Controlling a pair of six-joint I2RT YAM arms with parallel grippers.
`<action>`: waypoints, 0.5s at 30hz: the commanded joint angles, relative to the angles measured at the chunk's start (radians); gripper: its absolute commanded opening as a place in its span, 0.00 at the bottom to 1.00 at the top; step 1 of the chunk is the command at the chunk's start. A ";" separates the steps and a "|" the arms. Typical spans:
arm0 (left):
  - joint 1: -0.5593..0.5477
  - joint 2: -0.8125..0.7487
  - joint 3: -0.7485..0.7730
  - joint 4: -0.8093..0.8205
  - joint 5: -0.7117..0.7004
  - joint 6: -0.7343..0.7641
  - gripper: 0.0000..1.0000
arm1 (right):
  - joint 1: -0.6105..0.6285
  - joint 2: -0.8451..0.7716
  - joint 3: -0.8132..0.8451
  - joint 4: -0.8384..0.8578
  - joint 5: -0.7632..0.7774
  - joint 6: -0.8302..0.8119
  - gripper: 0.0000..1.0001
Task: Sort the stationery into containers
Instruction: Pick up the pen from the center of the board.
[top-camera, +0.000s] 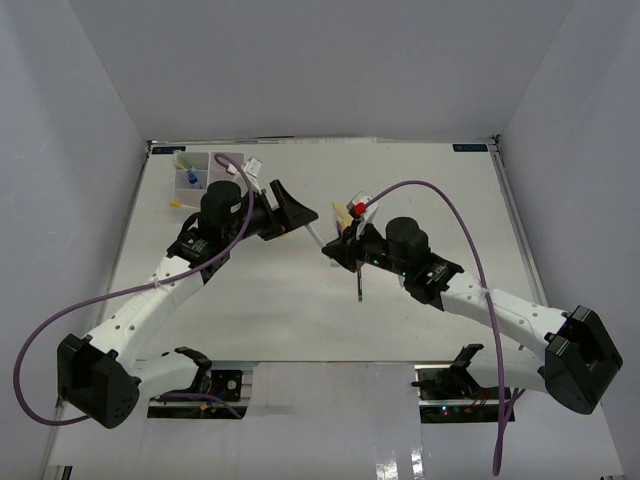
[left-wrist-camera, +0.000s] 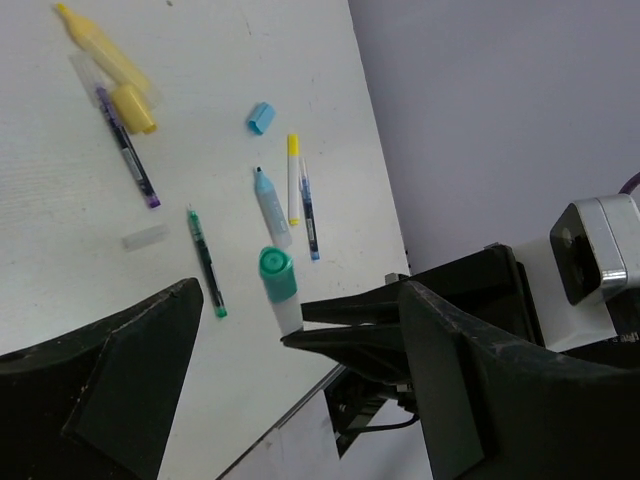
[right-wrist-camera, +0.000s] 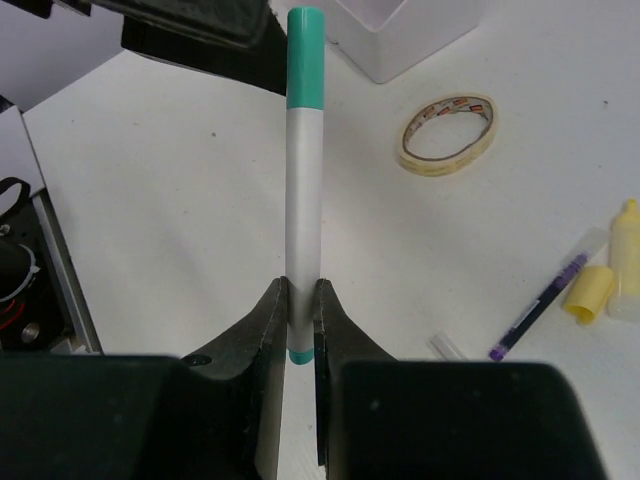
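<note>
My right gripper (right-wrist-camera: 302, 312) is shut on the lower end of a white marker with a teal cap (right-wrist-camera: 303, 170), which it holds above the table. In the left wrist view the same marker (left-wrist-camera: 277, 287) shows in the gap between the wide-open jaws of my left gripper (left-wrist-camera: 300, 300), its teal cap towards the camera. From above, the left gripper (top-camera: 300, 218) faces the right gripper (top-camera: 335, 248) mid-table, with the marker (top-camera: 314, 234) between them. The white compartment tray (top-camera: 212, 158) sits at the far left with a few items inside.
Loose on the table lie a yellow highlighter (left-wrist-camera: 105, 60), its cap (left-wrist-camera: 135, 108), a purple pen (left-wrist-camera: 128, 150), a green pen (left-wrist-camera: 207, 263), a light blue marker (left-wrist-camera: 271, 207), a light blue cap (left-wrist-camera: 260, 117), a yellow pen (left-wrist-camera: 293, 178) and a tape ring (right-wrist-camera: 447, 133).
</note>
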 joint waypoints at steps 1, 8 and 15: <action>-0.081 0.006 0.055 0.012 -0.130 -0.041 0.89 | 0.009 -0.040 -0.029 0.089 -0.061 -0.009 0.13; -0.161 0.075 0.082 0.004 -0.176 -0.046 0.61 | 0.012 -0.074 -0.071 0.132 -0.068 0.003 0.15; -0.179 0.080 0.096 -0.036 -0.224 -0.024 0.28 | 0.013 -0.086 -0.101 0.149 -0.039 0.001 0.18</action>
